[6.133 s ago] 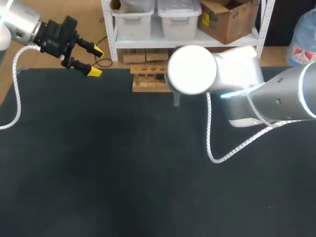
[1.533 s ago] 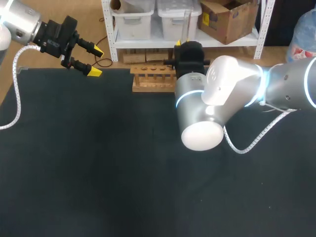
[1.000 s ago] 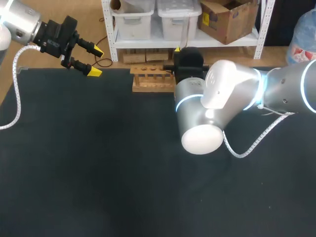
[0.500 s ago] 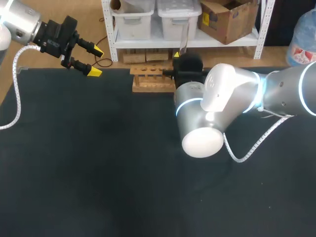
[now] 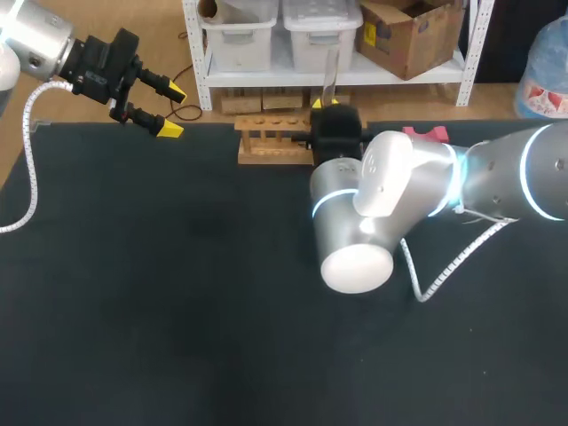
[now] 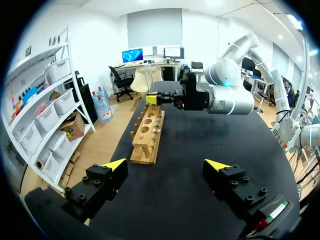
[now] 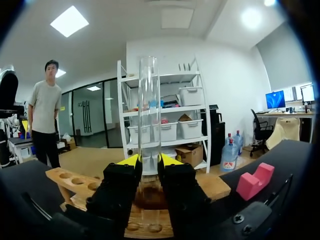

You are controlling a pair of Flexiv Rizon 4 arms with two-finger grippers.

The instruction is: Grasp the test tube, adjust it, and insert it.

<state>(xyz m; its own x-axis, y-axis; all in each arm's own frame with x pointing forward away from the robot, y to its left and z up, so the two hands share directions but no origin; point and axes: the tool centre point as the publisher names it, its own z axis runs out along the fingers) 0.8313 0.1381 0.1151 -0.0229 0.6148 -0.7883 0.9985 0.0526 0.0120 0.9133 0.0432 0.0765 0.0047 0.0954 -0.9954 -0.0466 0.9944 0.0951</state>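
My right gripper [image 7: 149, 161], closed on the upright test tube [image 7: 149, 100], holds it over the end of the wooden rack [image 7: 65, 179]; slightly off a hole, I judge, the glass could jam or crack.

Robotics lab. Evidence: black work table [image 5: 177, 293], wooden test-tube rack [image 5: 271, 142] at far edge, glass test tube [image 7: 149, 100] pinched upright in my right gripper [image 7: 149, 161], my left gripper [image 5: 173, 111] over far-left corner.

Head looks down; both wrists face rack [image 5: 272, 147].
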